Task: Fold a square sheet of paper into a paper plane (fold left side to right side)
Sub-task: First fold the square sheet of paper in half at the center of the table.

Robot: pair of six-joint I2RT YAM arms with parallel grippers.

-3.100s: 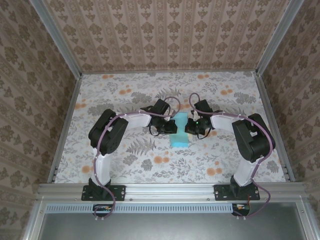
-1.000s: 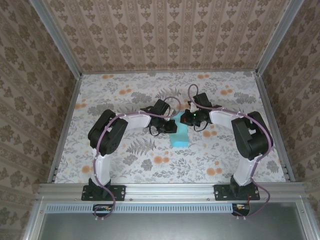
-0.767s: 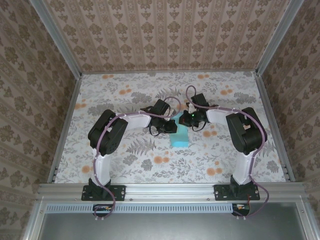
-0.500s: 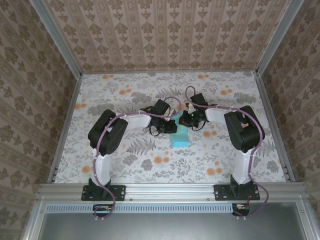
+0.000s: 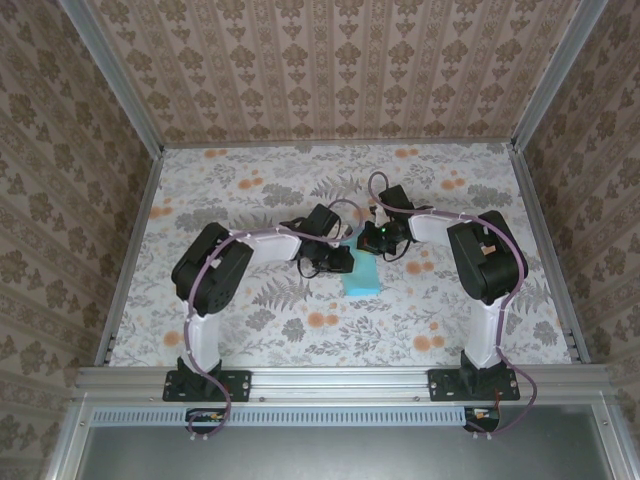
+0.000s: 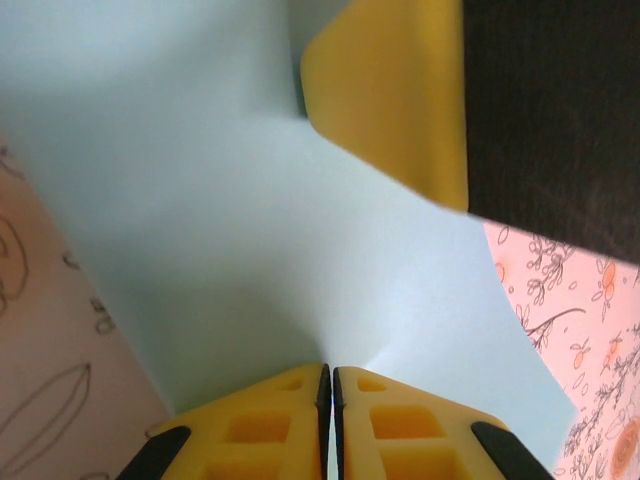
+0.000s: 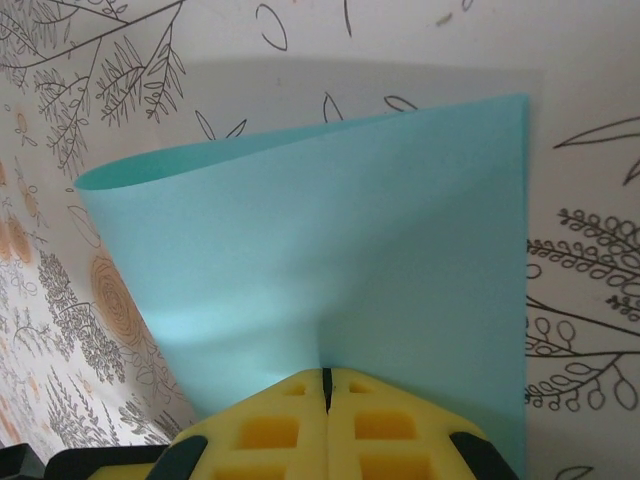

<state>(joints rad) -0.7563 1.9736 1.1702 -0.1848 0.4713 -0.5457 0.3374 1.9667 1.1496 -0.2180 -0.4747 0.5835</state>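
Folding the left side onto the right will probably go best if the free edges are matched corner to corner before anything is flattened. The bend should then be pressed down from the middle outward so the crease runs straight. The thin, matte cyan-blue square sheet of paper (image 5: 363, 278) lies near the middle of the floral-patterned bench (image 5: 250, 190), between the two arms. From above it shows as a narrow strip.

The left gripper (image 5: 338, 258) reaches in from the sheet's left. In its wrist view its yellow fingers (image 6: 270, 425) are closed together, with the pale blue paper (image 6: 220, 230) dimpling at their tips, so it seems to slide over the sheet, pressing it down. The right gripper (image 5: 372, 240) sits at the far end of the strip. Its fingers (image 7: 275, 430) are likewise pressed together on the sheet's edge.

In the right wrist view the sheet (image 7: 350, 230) is doubled over but not creased. The bend on the left is a soft, open curve and the upper layer bows upward. The right-hand edge runs straight. A sudden pull could skew the layers, so slow, level motion seems wise.
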